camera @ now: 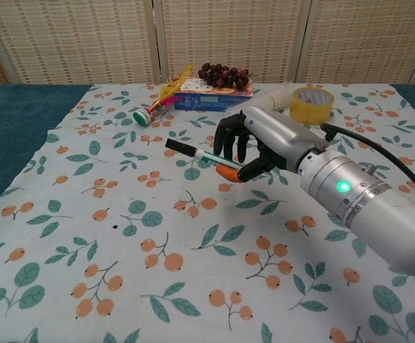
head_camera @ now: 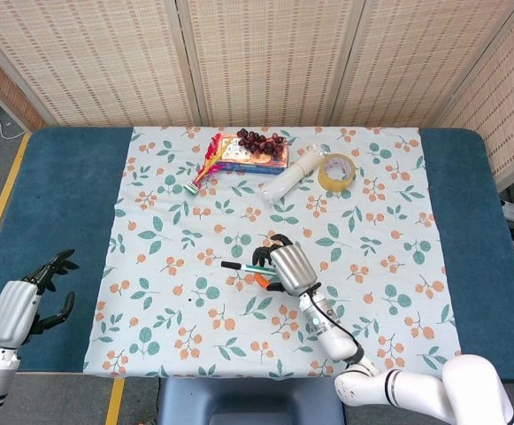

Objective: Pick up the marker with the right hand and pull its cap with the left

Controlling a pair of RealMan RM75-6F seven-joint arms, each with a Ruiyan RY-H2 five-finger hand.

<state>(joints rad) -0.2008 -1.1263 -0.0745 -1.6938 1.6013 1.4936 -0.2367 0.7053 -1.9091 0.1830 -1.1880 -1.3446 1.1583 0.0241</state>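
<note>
The right hand (camera: pixel 261 143) is gripping the marker (camera: pixel 203 156) above the cloth (camera: pixel 121 236), black cap (camera: pixel 179 147) pointing left; the left hand (head_camera: pixel 28 299) is hanging open and empty, well apart. Being held only near its tail, the marker may be twisting loose once the cap is tugged. The flowered cloth is covering a blue table (head_camera: pixel 53 195), with woven screens (head_camera: pixel 265 53) standing behind.

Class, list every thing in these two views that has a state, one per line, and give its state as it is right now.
Marker: lifted off the cloth, tilted, held by the right hand.
Cap: on the marker, pointing left.
Right hand: fingers closed around the marker.
Left hand: holds nothing, fingers apart, over the blue table edge.
Tape roll: lying flat.
Grapes: resting on the box.
</note>
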